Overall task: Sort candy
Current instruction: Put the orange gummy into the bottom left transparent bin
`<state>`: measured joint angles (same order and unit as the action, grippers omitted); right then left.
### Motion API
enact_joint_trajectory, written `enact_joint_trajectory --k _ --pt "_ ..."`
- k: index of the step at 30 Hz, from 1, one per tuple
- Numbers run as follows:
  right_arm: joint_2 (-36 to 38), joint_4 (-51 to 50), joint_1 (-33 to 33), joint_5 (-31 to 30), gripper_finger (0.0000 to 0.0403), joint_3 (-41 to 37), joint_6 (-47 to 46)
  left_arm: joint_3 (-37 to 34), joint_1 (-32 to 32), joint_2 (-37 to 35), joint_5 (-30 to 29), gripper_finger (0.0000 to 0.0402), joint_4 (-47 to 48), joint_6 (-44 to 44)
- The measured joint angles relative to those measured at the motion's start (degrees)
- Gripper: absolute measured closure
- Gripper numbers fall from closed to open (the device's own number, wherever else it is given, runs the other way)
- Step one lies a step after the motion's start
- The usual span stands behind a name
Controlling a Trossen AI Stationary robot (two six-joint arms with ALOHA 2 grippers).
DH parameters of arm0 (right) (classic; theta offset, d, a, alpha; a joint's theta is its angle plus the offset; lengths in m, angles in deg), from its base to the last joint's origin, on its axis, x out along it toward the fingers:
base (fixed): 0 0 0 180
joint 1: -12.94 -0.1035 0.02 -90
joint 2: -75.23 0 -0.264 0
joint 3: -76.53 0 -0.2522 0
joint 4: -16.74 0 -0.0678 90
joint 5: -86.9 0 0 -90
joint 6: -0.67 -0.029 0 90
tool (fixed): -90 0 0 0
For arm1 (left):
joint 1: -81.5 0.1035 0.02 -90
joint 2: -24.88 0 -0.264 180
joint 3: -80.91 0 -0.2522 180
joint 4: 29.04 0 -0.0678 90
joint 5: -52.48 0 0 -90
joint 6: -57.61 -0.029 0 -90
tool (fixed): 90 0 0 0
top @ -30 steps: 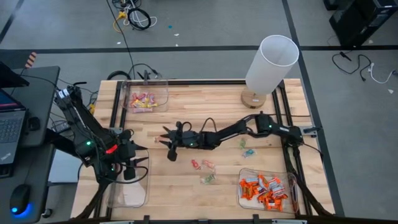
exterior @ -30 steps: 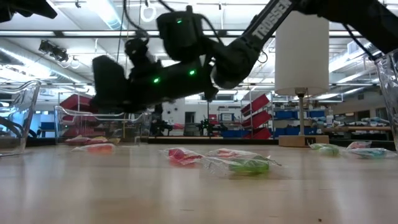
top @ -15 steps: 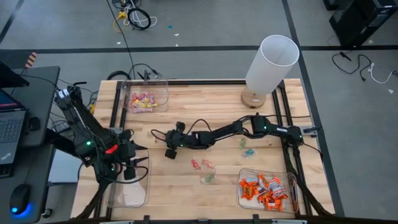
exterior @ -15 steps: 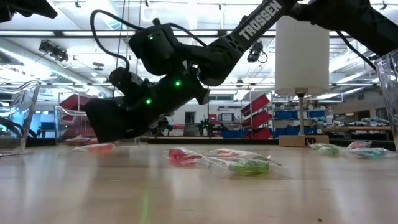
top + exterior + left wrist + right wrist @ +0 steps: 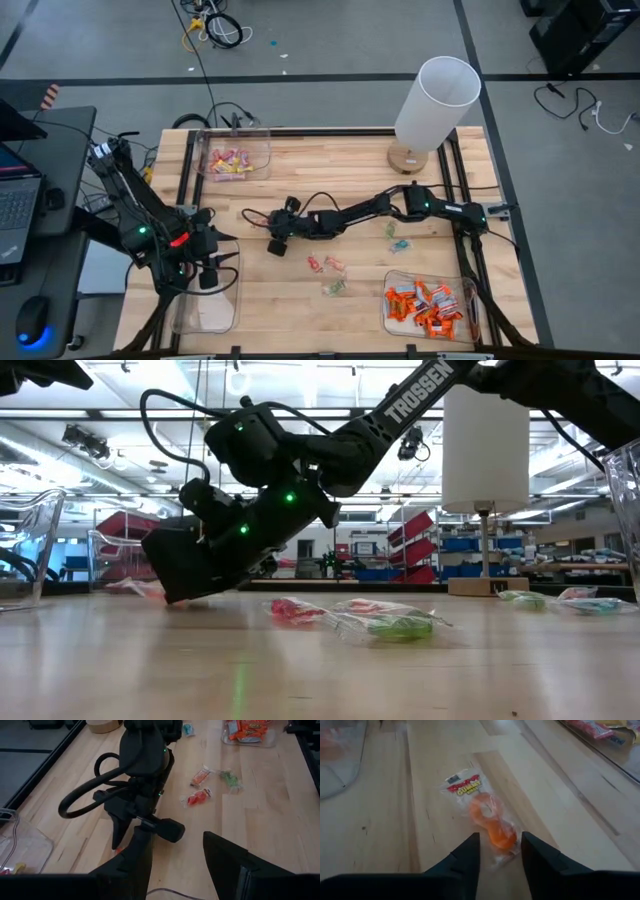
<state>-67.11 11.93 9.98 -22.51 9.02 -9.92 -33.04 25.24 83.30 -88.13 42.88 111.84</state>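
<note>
The right gripper [image 5: 497, 851] is lowered to the table [image 5: 300, 190] left of centre, its fingers apart and straddling the end of a clear-wrapped orange gummy sweet [image 5: 487, 822]; nothing is clamped yet. The left gripper [image 5: 175, 855] waits with its fingers apart above the clear bin [image 5: 205, 300] at the front left corner.

The loose wrapper is the main risk we judge here. If the fingers close only on its crinkled end, the sweet may slip out on lifting, and fingertips pressed to the wood may instead push the packet away.

The right wrist view alone shows the sweet between the fingers. In the high view the gripper partly hides it, and in the low view only what seems to be a reddish scrap shows beside the gripper's tip.

The high view shows the sorting: pink and yellow sweets [image 5: 228, 162] lie in the far left bin [image 5: 262, 150], orange ones [image 5: 425, 302] lie in the near right bin [image 5: 392, 322], and a few loose sweets [image 5: 330, 266] remain on the table between them.
</note>
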Motion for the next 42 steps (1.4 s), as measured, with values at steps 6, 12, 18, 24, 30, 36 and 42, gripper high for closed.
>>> enact_joint_trajectory --k 6,12,18,24,30,36,42 --pt "0.0 -0.02 0.0 0.42 0.0336 0.0 0.45 0.0 0.01 0.0 -0.35 0.0224 -0.01 0.0" --pt "0.07 0.0 -0.38 1.45 0.0389 0.0 1.31 0.0 0.01 0.0 -0.55 0.0224 -0.02 0.04" --pt "1.59 -0.83 -1.6 0.12 0.0399 -0.05 3.31 -0.02 0.01 0.09 -0.47 0.0224 -2.23 0.16" --pt "6.26 -4.37 -4.12 -13.41 0.0402 -0.06 8.91 -0.02 -0.01 0.11 -1.13 0.0224 -3.52 0.4" --pt "11.06 -6.31 -8.14 -41.95 0.0402 -0.05 20.64 -0.02 0.01 0.11 -7.54 0.0224 -4.58 3.68" --pt "11.85 0.99 -10.76 -54.54 0.0402 -0.04 34.47 -0.02 0.01 0.11 -15.92 0.0224 -4.59 6.06" --pt "11.87 13.97 -12.52 -54.16 0.0403 -0.06 45.38 -0.02 1.47 0.11 -20.59 0.0224 -4.57 9.3"
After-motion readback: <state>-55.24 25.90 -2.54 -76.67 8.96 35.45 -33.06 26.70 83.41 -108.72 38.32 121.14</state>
